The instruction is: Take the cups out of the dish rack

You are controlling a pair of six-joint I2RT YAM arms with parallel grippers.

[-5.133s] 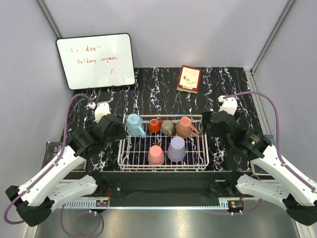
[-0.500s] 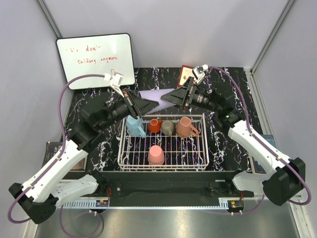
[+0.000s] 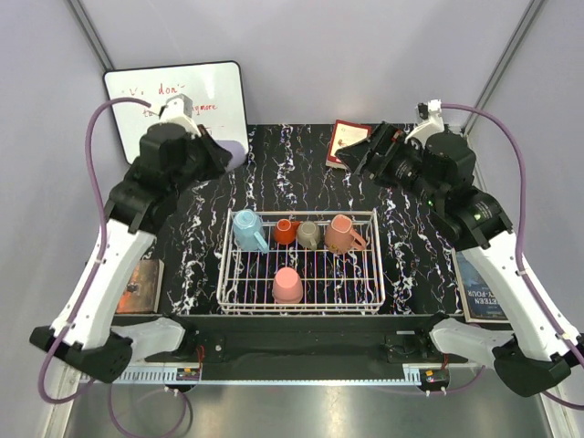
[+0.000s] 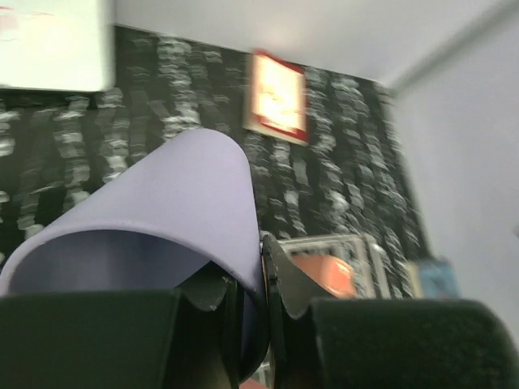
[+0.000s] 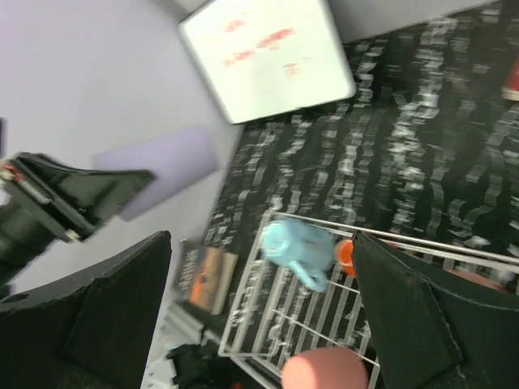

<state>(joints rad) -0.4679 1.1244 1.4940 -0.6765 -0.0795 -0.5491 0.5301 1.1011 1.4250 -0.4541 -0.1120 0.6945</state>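
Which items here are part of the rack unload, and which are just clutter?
Job: dish rack, light blue mug, orange-red mug, grey-olive mug, salmon mug, pink tumbler, lavender tumbler.
Clutter: whiteboard, red book, left book, right book.

free: dish rack front-right | blocked: mugs along far row; pink tumbler front-centre
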